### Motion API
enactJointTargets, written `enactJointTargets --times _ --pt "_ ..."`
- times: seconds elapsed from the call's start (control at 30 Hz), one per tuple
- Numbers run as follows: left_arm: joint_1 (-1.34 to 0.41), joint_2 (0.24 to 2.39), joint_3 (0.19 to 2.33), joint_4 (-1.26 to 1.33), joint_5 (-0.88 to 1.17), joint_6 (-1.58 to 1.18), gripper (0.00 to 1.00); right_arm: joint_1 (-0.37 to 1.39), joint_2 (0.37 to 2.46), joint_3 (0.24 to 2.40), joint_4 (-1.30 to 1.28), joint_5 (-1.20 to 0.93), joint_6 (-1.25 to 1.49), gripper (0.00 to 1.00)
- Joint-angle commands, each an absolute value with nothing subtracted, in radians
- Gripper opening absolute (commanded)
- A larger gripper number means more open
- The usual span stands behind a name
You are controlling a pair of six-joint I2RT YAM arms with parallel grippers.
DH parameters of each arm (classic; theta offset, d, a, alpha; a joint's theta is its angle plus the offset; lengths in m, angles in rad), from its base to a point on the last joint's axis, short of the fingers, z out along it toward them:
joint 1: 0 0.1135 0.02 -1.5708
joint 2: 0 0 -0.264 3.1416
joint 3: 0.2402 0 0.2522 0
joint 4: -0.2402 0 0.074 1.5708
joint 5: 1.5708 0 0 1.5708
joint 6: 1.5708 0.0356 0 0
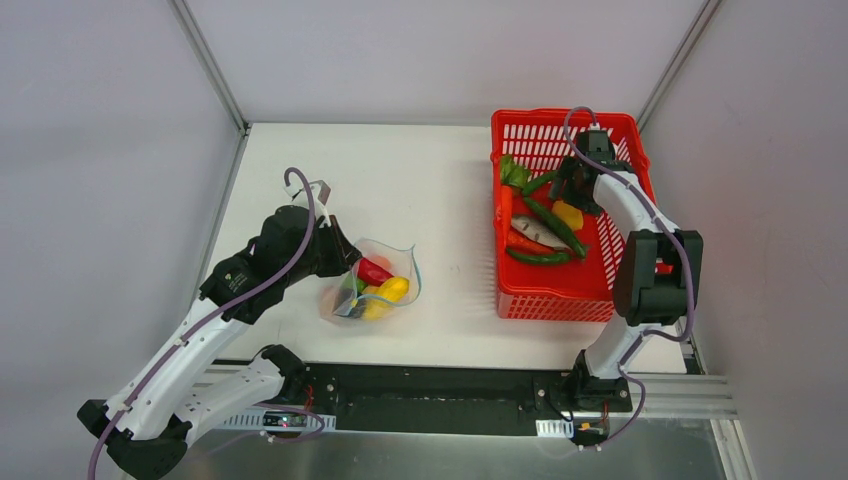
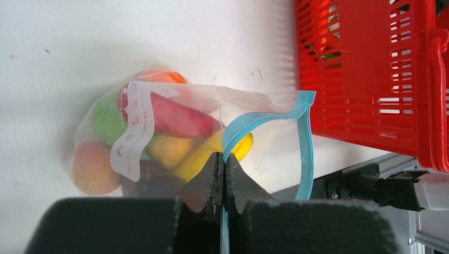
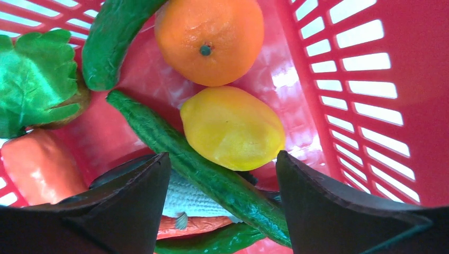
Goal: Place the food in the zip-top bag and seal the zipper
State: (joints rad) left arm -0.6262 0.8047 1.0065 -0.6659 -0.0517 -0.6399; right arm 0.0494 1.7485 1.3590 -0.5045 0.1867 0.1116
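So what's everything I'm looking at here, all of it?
table: one, white, under everything
bag: one, clear, left-centre of table, mouth open
zipper: one, teal-blue, along bag's mouth
bagged food: several pieces, red, yellow, green, orange, inside bag
basket: one, red, right side of table
orange: one, orange, in basket
lemon: one, yellow, in basket beside orange
long vegetables: at least three, green, in basket
leaf: one, green, basket's far left corner
carrot: one, orange-red, in basket
fish: one, silver, under a long vegetable
left tool: one, black, shut on bag's zipper edge
right tool: one, black, open, above lemon
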Motion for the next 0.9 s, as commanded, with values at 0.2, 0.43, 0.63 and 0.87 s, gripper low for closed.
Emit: enactJointTargets --times 0.2,0.43,0.63,0.87 --pt "-0.615 0.787 1.005 -0.633 -0.042 -0.637 0.0 0.033 1.821 1.369 -0.488 0.247 0.144 0.78" --pt "-0.615 0.783 1.003 -0.636 -0.045 -0.638 0.0 0.031 1.879 1.352 -0.493 0.219 0.148 0.79" --pt "-0.615 0.782 1.001 -0.635 -0.04 -0.641 0.0 0.031 1.802 1.331 -0.477 0.201 0.168 0.63" --pt "-0.615 0.781 1.003 -0.634 -0.037 -0.644 0.0 0.032 1.696 1.336 -0.497 0.118 0.178 0.61"
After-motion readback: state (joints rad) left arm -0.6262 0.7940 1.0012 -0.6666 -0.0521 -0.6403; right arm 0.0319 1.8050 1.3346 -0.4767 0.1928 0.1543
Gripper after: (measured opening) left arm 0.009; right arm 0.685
